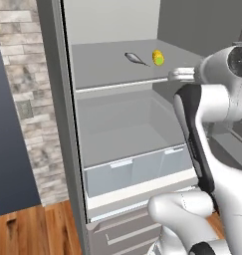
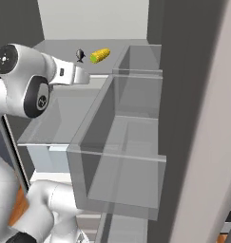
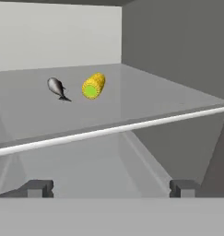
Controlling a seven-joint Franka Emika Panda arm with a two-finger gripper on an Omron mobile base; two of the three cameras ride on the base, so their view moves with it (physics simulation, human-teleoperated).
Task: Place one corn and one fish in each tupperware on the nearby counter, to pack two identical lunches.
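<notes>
The end effector point(image 3: 111, 186) hangs released and empty at the shelf point(image 3: 178, 103) edge; the corn point(image 3: 93, 86) and fish point(image 3: 57, 87) lie side by side farther back, well apart from it.

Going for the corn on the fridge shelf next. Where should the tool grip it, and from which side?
Grip the corn across its middle, fingers on the rounded sides. It lies flat on the shelf with one end facing the open tool, so come straight in from the front, above the shelf edge. Keep the left finger clear of the fish beside it.
</notes>
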